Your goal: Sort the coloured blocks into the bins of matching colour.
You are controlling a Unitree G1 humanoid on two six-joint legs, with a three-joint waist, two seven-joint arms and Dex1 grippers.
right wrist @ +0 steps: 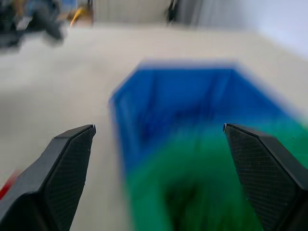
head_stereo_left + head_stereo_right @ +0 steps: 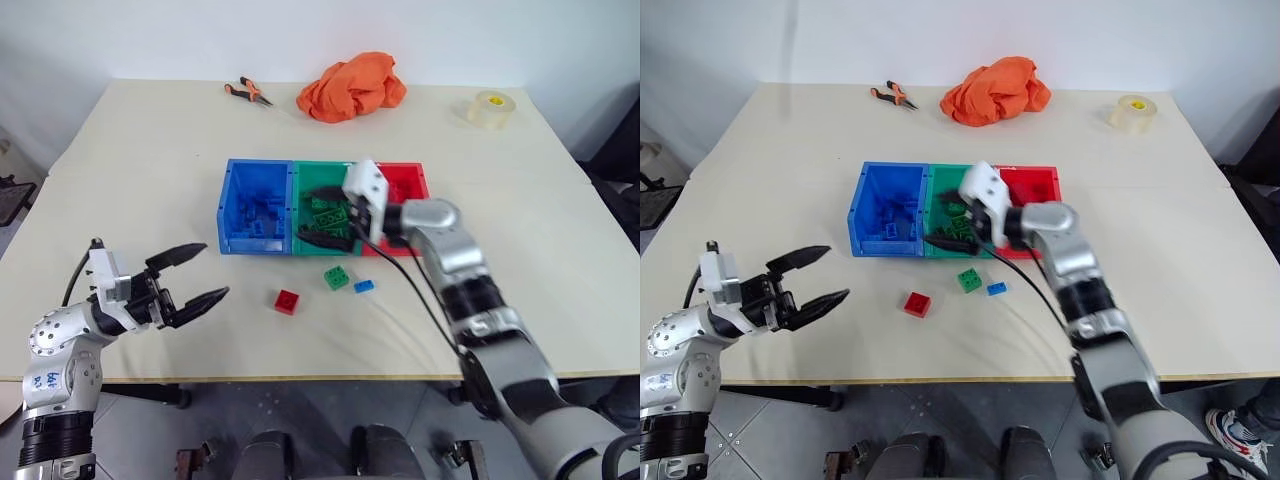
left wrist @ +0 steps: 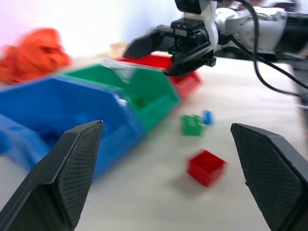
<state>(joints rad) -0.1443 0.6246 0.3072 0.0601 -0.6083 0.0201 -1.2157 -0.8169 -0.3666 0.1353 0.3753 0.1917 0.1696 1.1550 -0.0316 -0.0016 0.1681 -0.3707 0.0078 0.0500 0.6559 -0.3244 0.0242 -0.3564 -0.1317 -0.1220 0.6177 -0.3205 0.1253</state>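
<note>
Green plastic fills the middle of the three joined open-topped bins: the green bin (image 2: pixel 322 215) sits between the blue bin (image 2: pixel 256 205) on its left and the red bin (image 2: pixel 405 190) on its right, all in a row at the centre of the pale surface (image 2: pixel 150 180). The right gripper (image 2: pixel 322 217) hangs over the green bin with its black fingers spread wide and nothing between them, which reads as a drop-off step just completed there. Several green studded bricks lie inside that bin, and blue ones inside the blue bin.

Three small studded bricks lie loose on the surface, on the near side of the bins: a red brick (image 2: pixel 286 301) furthest left, a green brick (image 2: pixel 336 277) just near the green bin, and a tiny blue brick (image 2: pixel 364 286) just beside the green one on its right. The left gripper (image 2: pixel 193 275) hovers at the near left, fingers released and empty, pointing toward the red brick but well apart from it.

Next, I judge, one arm must come down on a loose brick. The green and blue ones lie close together, so the fingers need to straddle one without nudging its neighbour. The red brick stands clear and looks the easier pick.
</note>
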